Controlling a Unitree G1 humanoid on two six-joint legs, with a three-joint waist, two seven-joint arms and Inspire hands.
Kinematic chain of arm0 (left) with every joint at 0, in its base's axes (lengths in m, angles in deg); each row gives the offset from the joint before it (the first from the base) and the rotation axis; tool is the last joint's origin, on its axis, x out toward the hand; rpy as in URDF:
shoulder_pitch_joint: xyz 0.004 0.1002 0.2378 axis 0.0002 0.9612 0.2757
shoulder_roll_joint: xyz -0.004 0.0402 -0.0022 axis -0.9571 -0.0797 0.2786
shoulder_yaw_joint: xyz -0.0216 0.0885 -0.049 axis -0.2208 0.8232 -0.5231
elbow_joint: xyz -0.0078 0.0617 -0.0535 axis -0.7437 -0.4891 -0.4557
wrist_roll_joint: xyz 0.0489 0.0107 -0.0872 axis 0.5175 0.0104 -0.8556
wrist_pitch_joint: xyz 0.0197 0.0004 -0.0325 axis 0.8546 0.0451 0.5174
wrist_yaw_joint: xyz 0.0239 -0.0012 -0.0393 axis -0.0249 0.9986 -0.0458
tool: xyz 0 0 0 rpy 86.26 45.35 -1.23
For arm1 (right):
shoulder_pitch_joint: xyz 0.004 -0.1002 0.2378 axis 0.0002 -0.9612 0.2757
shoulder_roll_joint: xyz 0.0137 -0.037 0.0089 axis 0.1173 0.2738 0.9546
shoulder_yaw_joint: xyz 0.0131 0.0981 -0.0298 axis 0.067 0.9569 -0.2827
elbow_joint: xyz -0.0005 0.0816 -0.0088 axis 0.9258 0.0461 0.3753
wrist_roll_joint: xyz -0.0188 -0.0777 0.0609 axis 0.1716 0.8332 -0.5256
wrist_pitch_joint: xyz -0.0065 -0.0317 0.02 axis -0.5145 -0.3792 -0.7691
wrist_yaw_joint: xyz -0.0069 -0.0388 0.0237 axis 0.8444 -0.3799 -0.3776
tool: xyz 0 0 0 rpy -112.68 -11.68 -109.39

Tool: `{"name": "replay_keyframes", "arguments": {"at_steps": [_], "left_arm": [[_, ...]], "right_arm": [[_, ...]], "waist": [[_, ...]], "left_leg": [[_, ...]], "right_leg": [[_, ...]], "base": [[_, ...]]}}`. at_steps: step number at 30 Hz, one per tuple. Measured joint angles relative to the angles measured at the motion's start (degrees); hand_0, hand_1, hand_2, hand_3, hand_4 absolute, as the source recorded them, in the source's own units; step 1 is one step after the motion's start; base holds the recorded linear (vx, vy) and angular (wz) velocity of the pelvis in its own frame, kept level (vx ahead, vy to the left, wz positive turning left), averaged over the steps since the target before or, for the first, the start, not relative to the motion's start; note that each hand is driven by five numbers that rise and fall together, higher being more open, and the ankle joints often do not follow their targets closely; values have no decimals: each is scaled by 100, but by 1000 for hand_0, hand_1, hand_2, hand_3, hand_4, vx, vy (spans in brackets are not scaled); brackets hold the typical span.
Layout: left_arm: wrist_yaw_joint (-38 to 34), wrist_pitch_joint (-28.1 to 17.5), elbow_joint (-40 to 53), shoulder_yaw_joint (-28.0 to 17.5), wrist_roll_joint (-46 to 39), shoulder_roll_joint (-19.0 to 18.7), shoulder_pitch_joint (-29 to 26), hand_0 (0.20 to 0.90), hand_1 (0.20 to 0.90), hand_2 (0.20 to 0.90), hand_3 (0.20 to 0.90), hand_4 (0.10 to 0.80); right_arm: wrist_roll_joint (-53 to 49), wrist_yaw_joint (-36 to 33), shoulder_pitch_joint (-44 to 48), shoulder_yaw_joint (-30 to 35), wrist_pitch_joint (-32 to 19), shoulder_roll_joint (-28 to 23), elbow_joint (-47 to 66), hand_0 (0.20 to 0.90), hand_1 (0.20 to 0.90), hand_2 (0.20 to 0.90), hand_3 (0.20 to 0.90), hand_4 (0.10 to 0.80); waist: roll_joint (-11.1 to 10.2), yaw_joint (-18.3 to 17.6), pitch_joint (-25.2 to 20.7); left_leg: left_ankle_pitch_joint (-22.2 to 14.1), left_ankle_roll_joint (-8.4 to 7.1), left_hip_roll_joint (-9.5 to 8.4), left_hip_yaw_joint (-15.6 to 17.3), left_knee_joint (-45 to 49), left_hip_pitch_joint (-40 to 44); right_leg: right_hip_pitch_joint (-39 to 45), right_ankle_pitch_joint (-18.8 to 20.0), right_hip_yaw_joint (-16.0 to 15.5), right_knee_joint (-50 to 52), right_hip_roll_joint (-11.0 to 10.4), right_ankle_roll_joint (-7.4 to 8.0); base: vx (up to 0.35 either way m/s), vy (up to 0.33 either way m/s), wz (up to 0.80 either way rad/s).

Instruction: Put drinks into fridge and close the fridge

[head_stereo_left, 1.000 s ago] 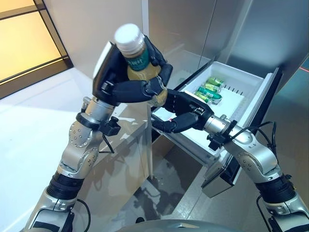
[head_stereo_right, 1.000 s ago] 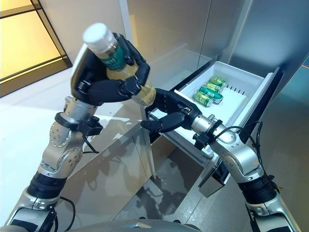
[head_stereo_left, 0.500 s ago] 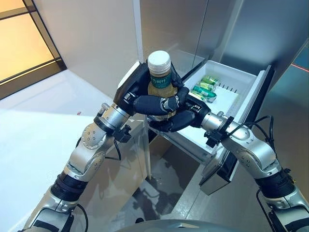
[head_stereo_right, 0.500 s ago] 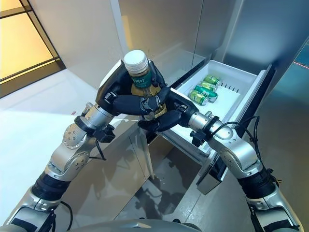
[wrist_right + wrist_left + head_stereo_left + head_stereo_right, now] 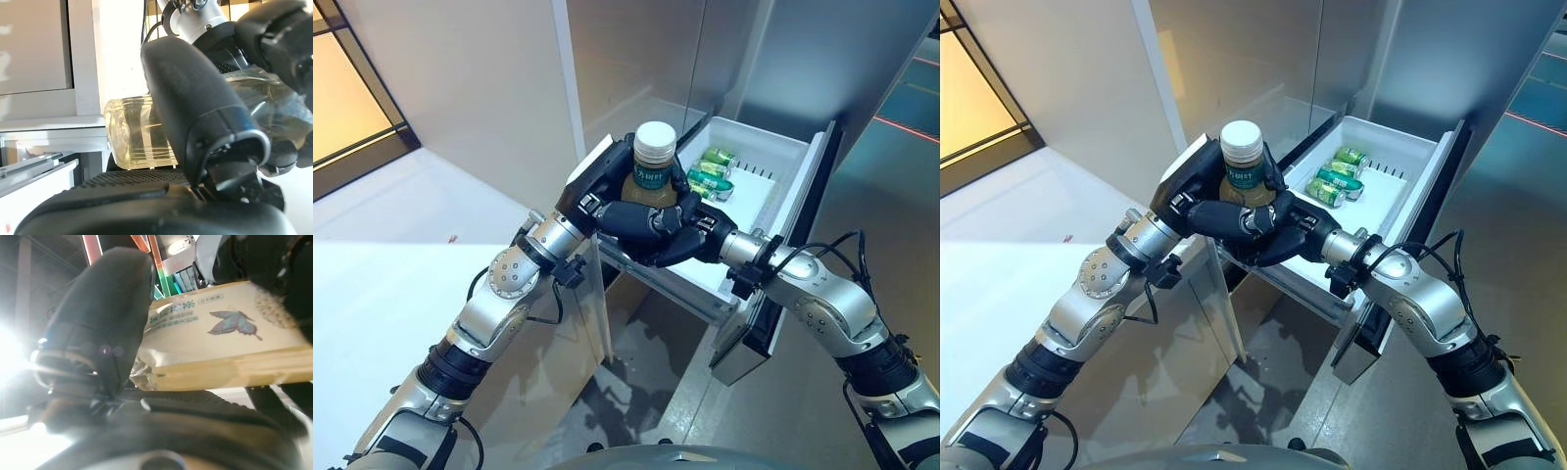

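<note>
Bottle [image 5: 653, 174] upright at the near left corner of the open fridge drawer [image 5: 781, 162], white cap up. Left hand [image 5: 607, 196] fingers wrap its label band; right hand [image 5: 690, 240] fingers curl round the lower body. Judged: full, fairly heavy, smooth plastic, may slip. Cans [image 5: 710, 171] lie at the drawer's far end; the near drawer wall stands in the way.

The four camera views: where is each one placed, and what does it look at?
Left eye view: head, looking down at bottle, drawer, cans; both arms show.
Right eye view: same scene, slightly shifted.
Left wrist view: left hand around the bottle's label.
Right wrist view: right hand at the bottle's base.
All share the bottle.
</note>
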Motion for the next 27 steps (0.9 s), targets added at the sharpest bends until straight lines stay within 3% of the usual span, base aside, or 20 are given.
{"name": "replay_keyframes", "arguments": {"at_steps": [5,6,7,8,14,19,27], "left_arm": [[-54,-6,-54,-2,19,191,-12,300,300,300,200,100],[-70,-8,-55,-7,18,232,-13,413,413,413,332,232],[-94,-15,-55,-13,21,265,-15,815,815,815,801,701],[-119,-27,-55,-14,39,303,-29,900,900,900,900,800],[-257,-246,-55,-84,99,701,-52,900,900,900,900,800],[-297,-394,-35,-132,153,769,-191,900,900,900,900,800],[-305,-490,188,-320,289,806,-212,900,900,900,900,800]], "right_arm": [[22,-154,0,-9,-26,25,0,300,300,300,200,100],[98,-165,-9,-9,-91,26,0,300,300,300,200,100],[174,-169,-9,-8,-156,26,0,300,300,300,200,100],[190,-200,-9,-8,-208,20,3,300,300,300,200,100],[433,-703,-10,0,-532,101,109,300,300,300,200,100],[1146,-1293,-10,150,-791,101,11,300,300,300,200,100],[2688,-2450,4,997,-1107,-128,-1561,300,300,300,200,100]], "waist": [[-1,-62,-1],[-2,-87,-1],[-2,-120,-1],[-4,-138,-2],[-6,-170,-4],[-10,-160,-3],[-45,-6,6]], "left_leg": [[-17,12,2,139,-1,32],[-18,13,-1,143,-1,33],[-19,16,-4,151,0,34],[-19,16,-3,168,0,34],[-31,23,0,188,-2,33],[-37,28,-7,165,-1,25],[-41,36,-20,57,-1,-8]], "right_leg": [[-16,18,143,0,1,23],[-16,21,147,0,-1,26],[-17,23,153,0,-1,29],[-25,28,167,0,0,32],[-34,30,192,0,-1,31],[-31,31,172,0,-4,31],[-14,29,106,0,-8,31]], "base": [[30,-11,-13],[13,-25,-9],[16,-26,-5],[42,-21,-6],[20,-8,-2],[34,-1,3],[24,-10,6]]}}
